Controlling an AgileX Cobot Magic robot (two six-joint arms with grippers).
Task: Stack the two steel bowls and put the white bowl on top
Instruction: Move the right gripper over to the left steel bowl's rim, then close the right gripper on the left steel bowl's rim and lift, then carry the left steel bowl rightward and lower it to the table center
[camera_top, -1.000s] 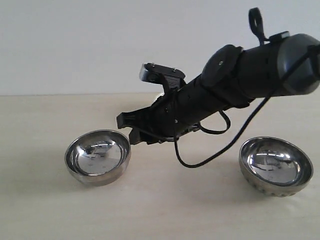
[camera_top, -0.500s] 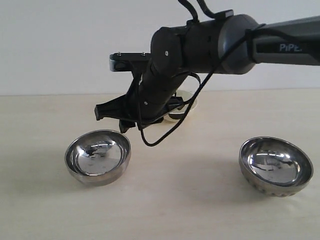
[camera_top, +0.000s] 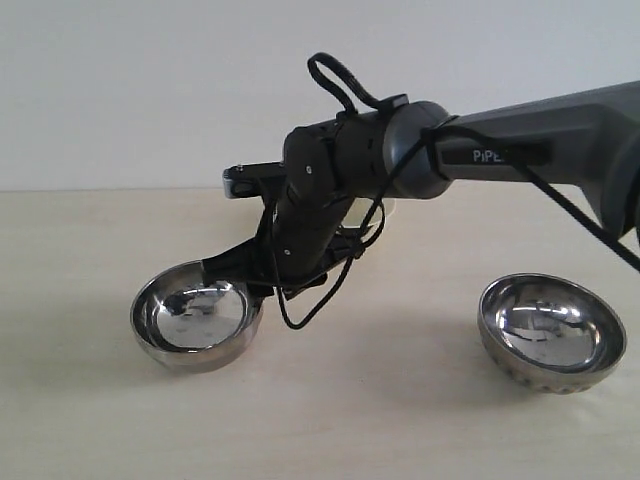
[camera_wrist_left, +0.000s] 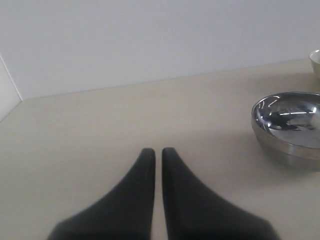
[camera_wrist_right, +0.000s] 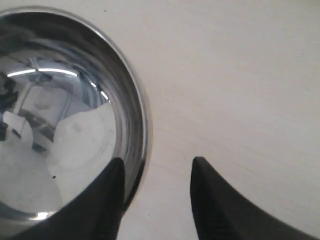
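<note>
Two steel bowls stand apart on the table, one at the left (camera_top: 195, 313) and one at the right (camera_top: 551, 330). My right gripper (camera_top: 240, 281) reaches across to the left bowl and is open. In the right wrist view one finger is inside that bowl (camera_wrist_right: 65, 115) and the other outside, so my right gripper (camera_wrist_right: 157, 165) straddles its rim. Behind the right arm only a sliver of the white bowl (camera_top: 388, 206) shows. My left gripper (camera_wrist_left: 158, 150) is shut and empty over bare table, with a steel bowl (camera_wrist_left: 290, 122) and the white bowl's rim (camera_wrist_left: 316, 62) off to one side.
The pale table (camera_top: 380, 420) runs back to a plain white wall (camera_top: 150, 90). The right arm (camera_top: 500, 155) and its dangling cable (camera_top: 300, 310) hang over the middle of the table between the two steel bowls.
The right arm has swung its wrist up and then down, bringing its open gripper onto the right rim of the left steel bowl. The bowls have not moved.
</note>
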